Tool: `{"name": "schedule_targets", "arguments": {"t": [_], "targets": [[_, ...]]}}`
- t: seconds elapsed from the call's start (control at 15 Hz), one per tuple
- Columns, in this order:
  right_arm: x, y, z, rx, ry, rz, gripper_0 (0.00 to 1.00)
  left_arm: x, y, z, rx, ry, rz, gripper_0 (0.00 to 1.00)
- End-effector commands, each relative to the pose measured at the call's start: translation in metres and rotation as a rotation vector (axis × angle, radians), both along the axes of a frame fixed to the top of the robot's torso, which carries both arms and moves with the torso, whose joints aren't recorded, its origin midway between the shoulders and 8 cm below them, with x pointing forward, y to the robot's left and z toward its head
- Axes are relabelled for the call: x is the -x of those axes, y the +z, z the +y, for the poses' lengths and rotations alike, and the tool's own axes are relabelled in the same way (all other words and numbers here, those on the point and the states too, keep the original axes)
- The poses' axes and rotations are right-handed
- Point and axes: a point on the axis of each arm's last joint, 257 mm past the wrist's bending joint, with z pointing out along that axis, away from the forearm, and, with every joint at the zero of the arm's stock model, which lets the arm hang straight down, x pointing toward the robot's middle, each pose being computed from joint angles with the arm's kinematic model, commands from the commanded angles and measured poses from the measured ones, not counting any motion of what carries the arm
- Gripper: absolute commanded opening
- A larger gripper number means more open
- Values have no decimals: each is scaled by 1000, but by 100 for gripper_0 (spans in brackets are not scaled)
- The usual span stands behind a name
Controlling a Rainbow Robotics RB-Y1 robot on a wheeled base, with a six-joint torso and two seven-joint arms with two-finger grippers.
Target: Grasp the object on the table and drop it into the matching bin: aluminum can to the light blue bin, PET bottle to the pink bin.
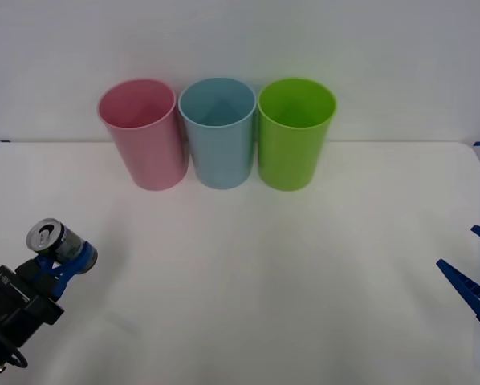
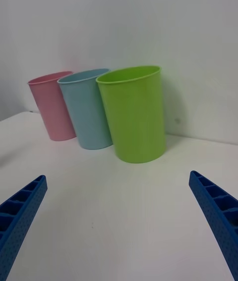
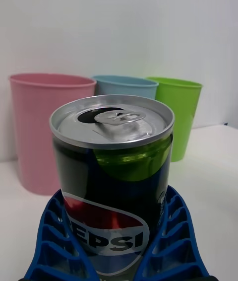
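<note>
Can (image 1: 50, 238), clamped between the left gripper (image 1: 70, 261) fingers, sits upright well short of the light blue bin (image 1: 217, 132), lifted clear for carrying there. Right gripper (image 1: 474, 273), far from that bin, waits with fingers spread.

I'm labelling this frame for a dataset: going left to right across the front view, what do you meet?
Left claw shut on the small silver-topped aluminum can → tall pink plastic cup → tall light blue plastic cup → tall lime green plastic cup → open right claw at the white table's right edge.
</note>
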Motion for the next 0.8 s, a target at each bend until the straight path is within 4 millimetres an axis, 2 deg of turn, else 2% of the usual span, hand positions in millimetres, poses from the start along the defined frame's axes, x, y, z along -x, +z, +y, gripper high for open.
{"name": "schedule_targets", "arguments": {"t": [0.07, 0.4, 0.8], "targets": [[0, 0, 0, 0, 0, 0, 100, -11, 27, -15, 42, -20, -13, 0], [0, 0, 0, 0, 0, 0, 100, -35, 66, -35, 85, -50, -15, 0], [0, 0, 0, 0, 0, 0, 100, -77, 110, -47, 143, -64, -33, 1]]}}
